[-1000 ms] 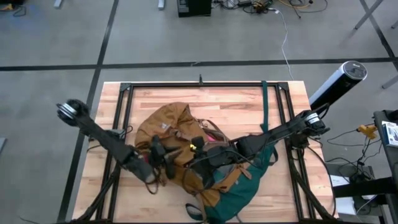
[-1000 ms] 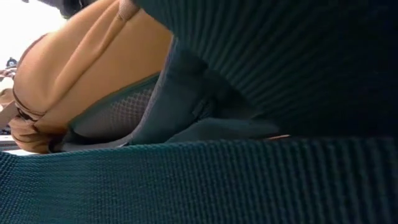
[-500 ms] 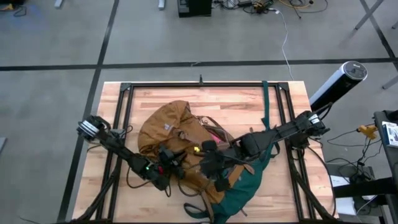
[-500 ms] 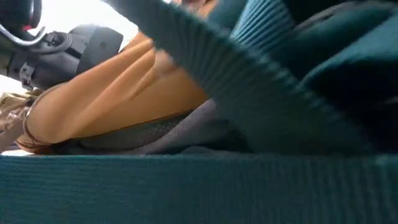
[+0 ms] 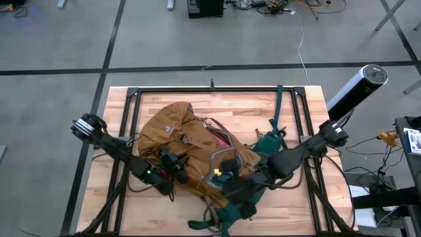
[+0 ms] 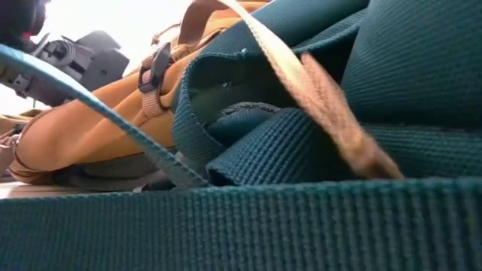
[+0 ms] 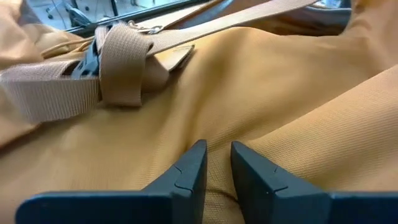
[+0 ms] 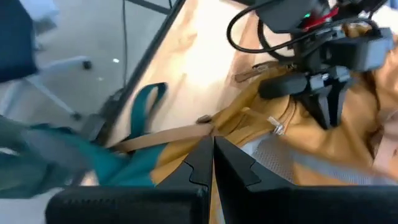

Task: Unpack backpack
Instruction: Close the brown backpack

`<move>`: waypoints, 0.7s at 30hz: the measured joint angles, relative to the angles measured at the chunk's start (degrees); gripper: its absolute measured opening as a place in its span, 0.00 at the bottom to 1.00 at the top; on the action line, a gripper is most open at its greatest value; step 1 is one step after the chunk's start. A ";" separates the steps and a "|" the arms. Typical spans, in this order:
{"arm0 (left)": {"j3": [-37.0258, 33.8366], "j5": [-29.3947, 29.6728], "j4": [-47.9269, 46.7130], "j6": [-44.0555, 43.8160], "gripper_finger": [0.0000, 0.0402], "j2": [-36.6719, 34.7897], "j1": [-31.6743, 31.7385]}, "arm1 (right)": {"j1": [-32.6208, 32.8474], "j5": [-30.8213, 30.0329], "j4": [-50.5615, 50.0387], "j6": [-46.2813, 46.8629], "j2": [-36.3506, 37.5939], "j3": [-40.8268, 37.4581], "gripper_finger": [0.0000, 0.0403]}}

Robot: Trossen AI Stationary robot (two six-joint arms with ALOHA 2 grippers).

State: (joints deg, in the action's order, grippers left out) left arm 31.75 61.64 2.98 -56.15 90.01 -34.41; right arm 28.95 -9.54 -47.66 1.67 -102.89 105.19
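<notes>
High view: backpack [image 5: 197, 148] on wooden table [image 5: 302, 204].

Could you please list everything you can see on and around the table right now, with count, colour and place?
Mustard-tan fabric backpack with dark green back panel: one, lying across the middle of the table.
Dark green webbing straps: several, bunched at the near edge, filling the low view.
Tan webbing strap with dark buckle: one, lying on the tan fabric.
Pink-edged item: one, showing at the backpack's opening.
Light wooden table with black frame: one.
Left gripper: one, dark, pinching a fold of tan fabric.
Right gripper: one, dark, shut, at the backpack's near right side.
</notes>
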 joint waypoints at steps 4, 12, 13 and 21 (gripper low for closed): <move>1.03 -1.25 0.26 4.06 0.15 -2.33 -0.02 | -1.72 -2.64 6.88 -5.27 -2.12 -2.18 0.04; 2.08 -2.33 1.04 2.76 0.15 -0.38 -0.04 | -5.28 -2.86 10.35 -9.37 -10.87 -2.51 0.33; 2.07 -2.58 1.04 2.21 0.15 -0.01 -0.04 | -5.38 -2.86 10.20 -9.97 -11.43 -2.50 0.37; 2.14 -2.03 2.28 -0.24 0.15 2.44 -0.09 | -5.85 -8.93 9.13 -9.58 -13.39 -2.47 0.49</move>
State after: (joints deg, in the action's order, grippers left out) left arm 33.89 59.61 5.26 -56.39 92.45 -34.50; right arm 23.10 -18.47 -38.53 -7.90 -116.29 102.72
